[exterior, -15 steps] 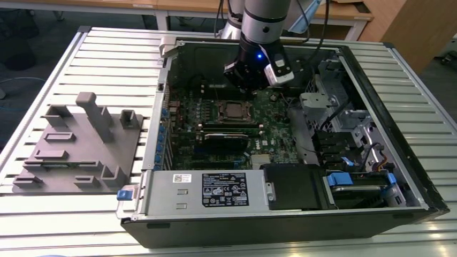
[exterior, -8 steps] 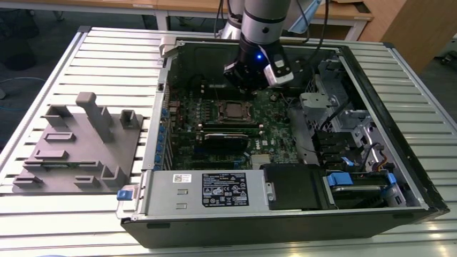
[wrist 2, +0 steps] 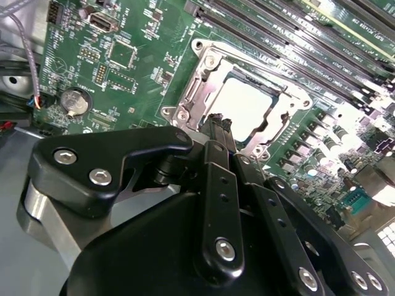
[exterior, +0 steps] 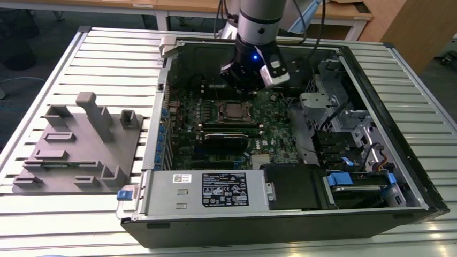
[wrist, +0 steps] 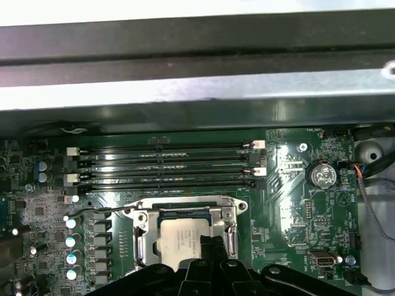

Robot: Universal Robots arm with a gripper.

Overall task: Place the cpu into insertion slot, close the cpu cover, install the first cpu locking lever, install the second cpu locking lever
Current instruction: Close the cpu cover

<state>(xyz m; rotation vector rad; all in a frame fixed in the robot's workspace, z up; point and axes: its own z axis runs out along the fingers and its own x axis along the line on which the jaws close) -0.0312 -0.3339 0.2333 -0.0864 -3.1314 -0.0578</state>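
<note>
Seeing cpu seated in insertion slot – flat square, dull silver-grey top. Can't read the faint print on it. Reading cpu cover as down over it: thin bright metal frame, square cut-out, chip showing through. Noting green circuit board all round, long black memory slots alongside. Seeing matte black fingers pressed together, holding nothing, tips close to one cover edge. Noting open case on ribbed metal tabletop, grey moulded tray beside it – white-and-black label on power supply, text unreadable.
</note>
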